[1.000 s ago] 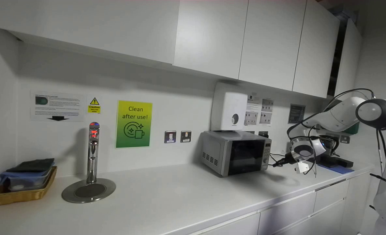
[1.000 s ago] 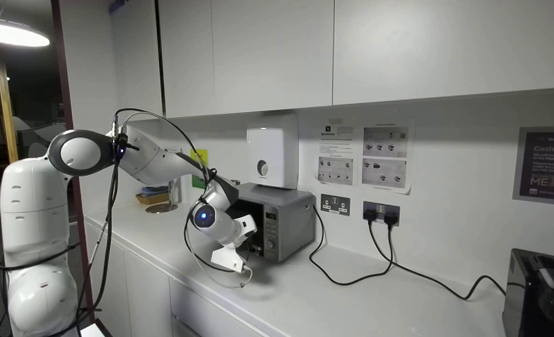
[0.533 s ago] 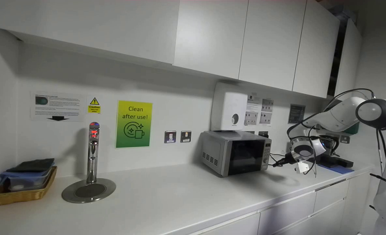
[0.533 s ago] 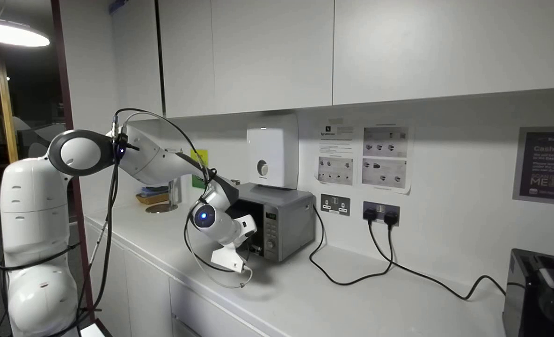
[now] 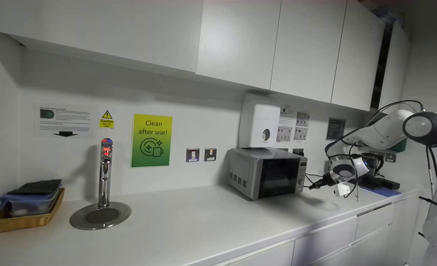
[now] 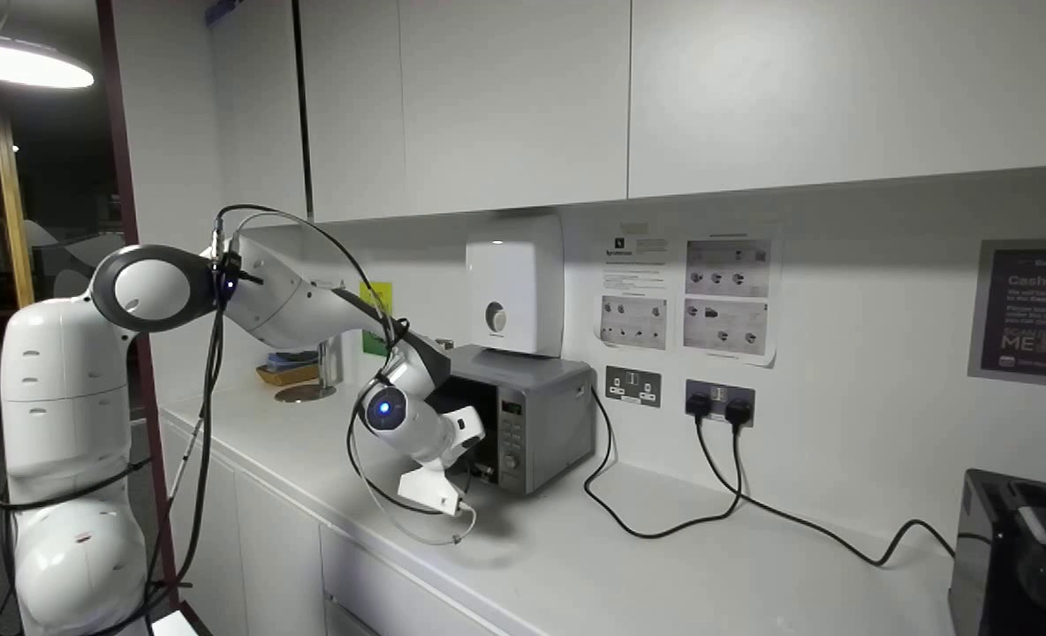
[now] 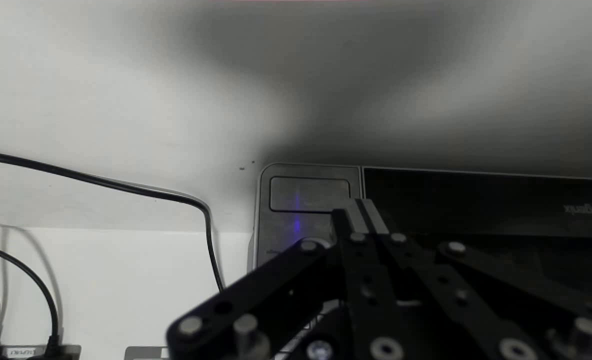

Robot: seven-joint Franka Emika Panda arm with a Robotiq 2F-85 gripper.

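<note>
A silver-grey microwave with a dark glass door stands on the white counter. Its door looks shut. In the wrist view the microwave appears upside down, with a rectangular button on its control panel. My gripper is shut, its pads together with nothing between them. The fingertips lie over the panel beside that button and the door edge; whether they touch cannot be told. In an exterior view the gripper points at the panel's lower part. Elsewhere the white wrist mostly hides it.
A black cable runs from the microwave's side along the counter. A towel dispenser hangs above the microwave, below wall cupboards. Also on the counter are a tap, a wicker basket and a black appliance.
</note>
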